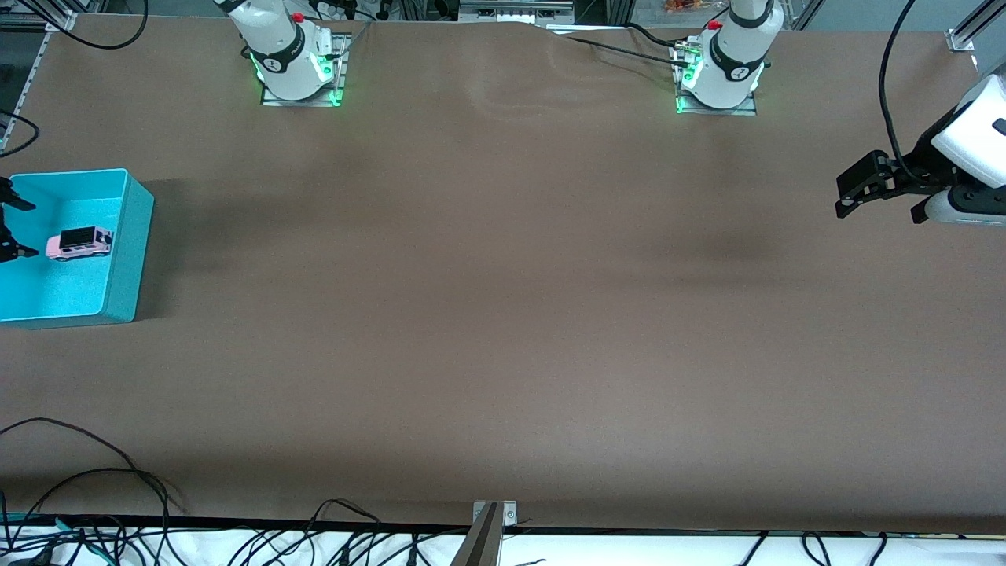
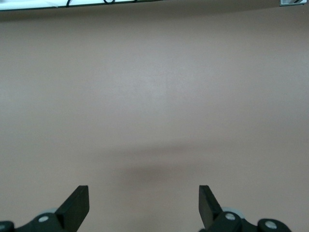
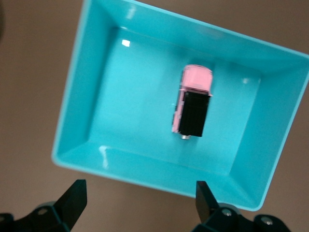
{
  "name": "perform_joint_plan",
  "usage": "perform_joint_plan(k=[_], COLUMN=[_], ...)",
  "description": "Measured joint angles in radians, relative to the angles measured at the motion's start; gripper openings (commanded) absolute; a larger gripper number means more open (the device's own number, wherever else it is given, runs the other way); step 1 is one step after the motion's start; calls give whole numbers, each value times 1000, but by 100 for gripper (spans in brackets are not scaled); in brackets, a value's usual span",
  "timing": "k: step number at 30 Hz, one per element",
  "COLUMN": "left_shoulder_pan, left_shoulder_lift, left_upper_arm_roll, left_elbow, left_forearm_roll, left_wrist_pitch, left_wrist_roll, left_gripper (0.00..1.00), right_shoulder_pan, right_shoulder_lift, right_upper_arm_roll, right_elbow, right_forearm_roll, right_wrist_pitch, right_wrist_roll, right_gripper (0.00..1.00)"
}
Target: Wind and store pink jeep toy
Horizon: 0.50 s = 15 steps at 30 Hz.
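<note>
The right hand (image 1: 6, 228) hangs wide and empty over the turquoise bin (image 3: 72, 101) at the right arm's end of the surface (image 1: 503, 314), apparently having let go: the pink jeep toy (image 1: 78, 243) lies below it on the bin's floor, stored. The left hand (image 1: 880, 192), also spread wide, waits over bare surface at its own end.

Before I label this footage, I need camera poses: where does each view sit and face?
Front: high across the table, facing both arm bases; left gripper waits open.
Left wrist: looks down at bare table; own fingertips show.
Right wrist: above the turquoise bin, open fingertips show.
Shared: front and right wrist show the pink jeep toy in the bin.
</note>
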Motion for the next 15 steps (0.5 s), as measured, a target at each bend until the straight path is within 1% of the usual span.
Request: perform_joint_plan(k=[6,15], left_shoulder_pan=[0,0], left_shoulder_lift=[0,0], left_upper_arm_roll=[1,-1], left_elbow=[0,3], left_forearm_roll=[0,0], left_wrist_pitch=[0,0], left_wrist_roll=[0,0], left_gripper=[100,100], right_shoulder_pan=[58,200], right_shoulder_lift=[-96,-238], right_upper_arm_roll=[3,15], right_elbow=[0,-1], right_forearm_roll=[-1,-2], right_wrist_pitch=[-30,-171], right_wrist_roll=[-57,-195], right_gripper=[100,100])
